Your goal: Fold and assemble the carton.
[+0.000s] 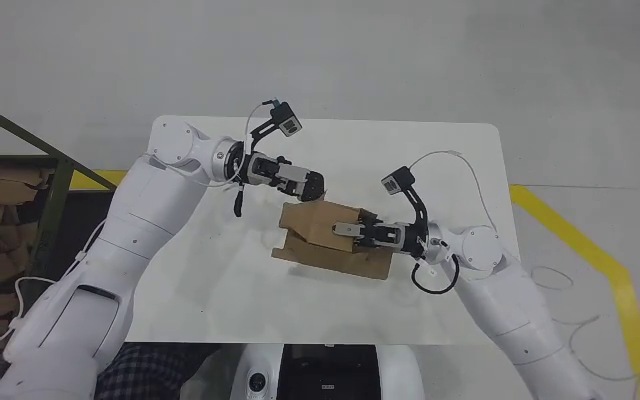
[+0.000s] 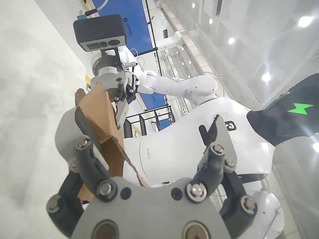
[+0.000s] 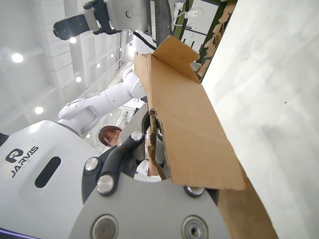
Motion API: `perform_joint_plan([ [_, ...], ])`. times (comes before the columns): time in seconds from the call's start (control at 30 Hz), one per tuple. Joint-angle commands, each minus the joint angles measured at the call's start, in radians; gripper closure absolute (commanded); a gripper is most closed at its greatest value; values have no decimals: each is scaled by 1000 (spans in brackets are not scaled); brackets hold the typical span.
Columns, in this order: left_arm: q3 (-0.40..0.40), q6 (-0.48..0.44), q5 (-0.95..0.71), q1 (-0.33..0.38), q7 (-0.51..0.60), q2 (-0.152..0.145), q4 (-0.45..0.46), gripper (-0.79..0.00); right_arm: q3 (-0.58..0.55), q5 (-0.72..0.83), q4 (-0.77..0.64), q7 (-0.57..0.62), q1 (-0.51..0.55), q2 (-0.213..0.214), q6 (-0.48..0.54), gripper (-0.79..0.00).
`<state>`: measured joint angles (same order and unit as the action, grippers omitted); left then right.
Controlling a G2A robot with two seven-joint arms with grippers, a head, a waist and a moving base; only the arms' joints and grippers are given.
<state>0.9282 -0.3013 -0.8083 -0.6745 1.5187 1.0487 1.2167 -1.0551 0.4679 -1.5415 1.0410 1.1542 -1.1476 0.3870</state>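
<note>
A brown carton (image 1: 320, 232) is held partly folded above the middle of the white table (image 1: 450, 150), one panel raised. My right gripper (image 1: 352, 229) is shut on that raised panel's edge; in the right wrist view the cardboard (image 3: 184, 125) runs between my own right gripper (image 3: 162, 130). My left gripper (image 1: 313, 187) stands open at the carton's far corner. In the left wrist view one finger (image 2: 83, 123) rests against the cardboard (image 2: 99, 108) and the other finger (image 2: 216, 130) is far apart. The right gripper (image 2: 120, 108) shows there clamped on the flap.
A green rack (image 1: 40, 190) with cardboard scraps stands off the table's left side. A yellow floor line (image 1: 560, 230) runs past the right side. Bare tabletop shows around the raised carton on all sides.
</note>
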Motion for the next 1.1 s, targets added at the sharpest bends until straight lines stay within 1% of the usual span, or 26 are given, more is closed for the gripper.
perform_joint_plan([
  [0.0, 8, -3, 5, -3, -3, -1, -2, -785, -8, 2, 3, -7, 0, 1, 0, 0],
  [0.63, 49, 17, 25, -50, 17, -4, 39, -785, -76, -9, 45, -131, -17, 3, -11, 0],
  [1.07, 16, 24, 21, -57, 17, 1, 59, -785, -103, -29, 49, -184, -15, 3, -16, 0],
])
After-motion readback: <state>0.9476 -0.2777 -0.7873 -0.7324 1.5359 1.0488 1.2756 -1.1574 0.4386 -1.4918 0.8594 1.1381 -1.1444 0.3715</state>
